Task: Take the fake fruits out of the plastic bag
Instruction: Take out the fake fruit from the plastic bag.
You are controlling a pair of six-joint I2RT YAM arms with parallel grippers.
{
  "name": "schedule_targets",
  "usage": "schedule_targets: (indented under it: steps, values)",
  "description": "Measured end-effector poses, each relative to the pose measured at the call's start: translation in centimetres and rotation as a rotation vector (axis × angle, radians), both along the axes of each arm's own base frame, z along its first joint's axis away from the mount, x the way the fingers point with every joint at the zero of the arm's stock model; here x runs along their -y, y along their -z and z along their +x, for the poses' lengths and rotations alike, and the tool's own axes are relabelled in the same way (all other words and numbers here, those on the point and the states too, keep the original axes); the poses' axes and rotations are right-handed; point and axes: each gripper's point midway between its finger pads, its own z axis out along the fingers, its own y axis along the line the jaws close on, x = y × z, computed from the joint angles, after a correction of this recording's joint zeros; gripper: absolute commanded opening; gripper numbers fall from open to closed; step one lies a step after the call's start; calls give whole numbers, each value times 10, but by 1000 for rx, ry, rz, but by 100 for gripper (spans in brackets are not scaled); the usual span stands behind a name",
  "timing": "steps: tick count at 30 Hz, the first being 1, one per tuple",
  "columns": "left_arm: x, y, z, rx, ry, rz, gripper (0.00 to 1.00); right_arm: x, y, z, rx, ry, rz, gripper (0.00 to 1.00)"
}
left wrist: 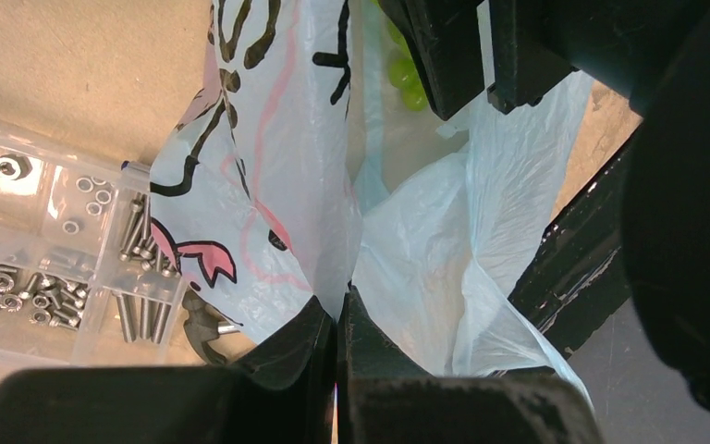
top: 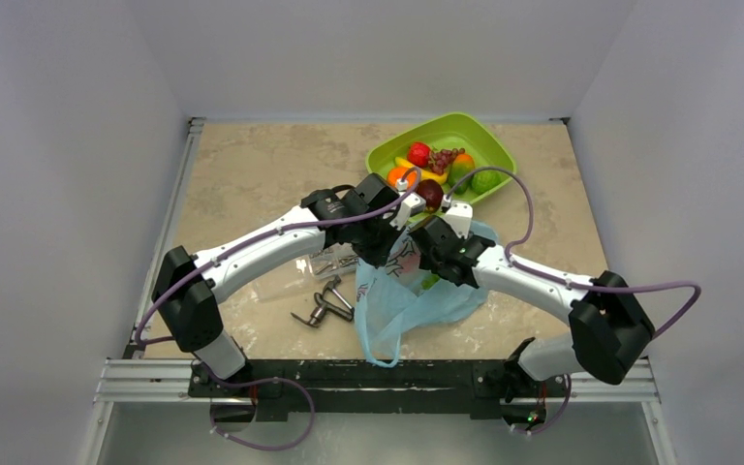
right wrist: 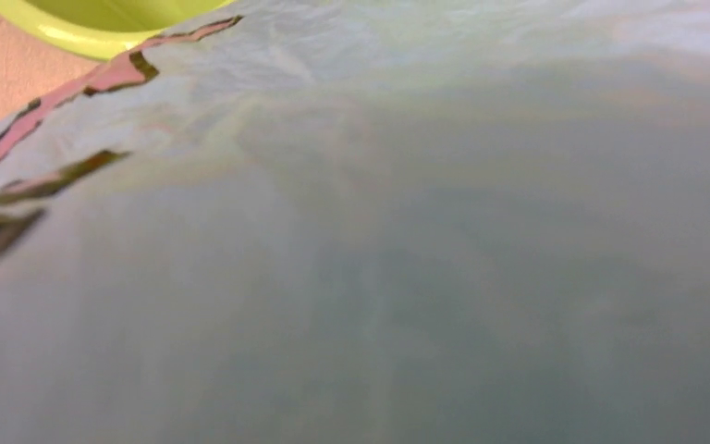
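Note:
The light-blue plastic bag [top: 417, 302] lies mid-table between my arms, its handles trailing toward the near edge. My left gripper [left wrist: 337, 310] is shut on a fold of the bag's film [left wrist: 425, 240] and shows in the top view [top: 385, 252] at the bag's left upper edge. A green grape bunch [left wrist: 405, 79] sits inside the bag, beside the black fingers [left wrist: 444, 55] of my right gripper [top: 428, 260], which reaches into the bag's mouth. In the right wrist view, bag film [right wrist: 379, 231] covers the lens and hides the fingers. Several fake fruits [top: 441, 160] lie in the green tray [top: 489, 145]; a dark plum [top: 431, 194] is at its near edge.
A clear box of screws and nuts [left wrist: 37, 250] lies left of the bag, partly under my left arm [top: 334, 260]. Grey metal tools [top: 325, 305] lie in front of it. The green tray's rim [right wrist: 102, 23] shows in the right wrist view.

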Motion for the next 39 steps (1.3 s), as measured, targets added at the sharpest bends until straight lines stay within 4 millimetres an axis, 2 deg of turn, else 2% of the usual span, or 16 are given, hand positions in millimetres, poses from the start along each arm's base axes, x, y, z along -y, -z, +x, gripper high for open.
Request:
schedule_targets:
  steps: [7,13,17,22,33,35,38,39]
  values:
    - [1,-1,0,0,1,-3,0,6,-3,5,29,5,-33,57]
    - [0,-1,0,-1,1,-2,0,10,14,4,-14,-12,-100,56]
    - [0,-1,0,-1,1,-3,0,9,10,5,-8,-19,-102,61]
    - [0,-1,0,-1,1,-3,0,11,9,8,1,-3,-116,62]
    - [1,0,-1,-2,3,-1,0,23,40,0,-59,17,-185,61]
    - [1,0,-1,-2,3,-1,0,22,45,0,-69,18,-194,59]
    - [1,0,-1,-2,3,-1,0,20,48,3,-77,16,-200,46]
    - [1,0,-1,-2,3,-1,0,18,47,4,-77,14,-200,37]
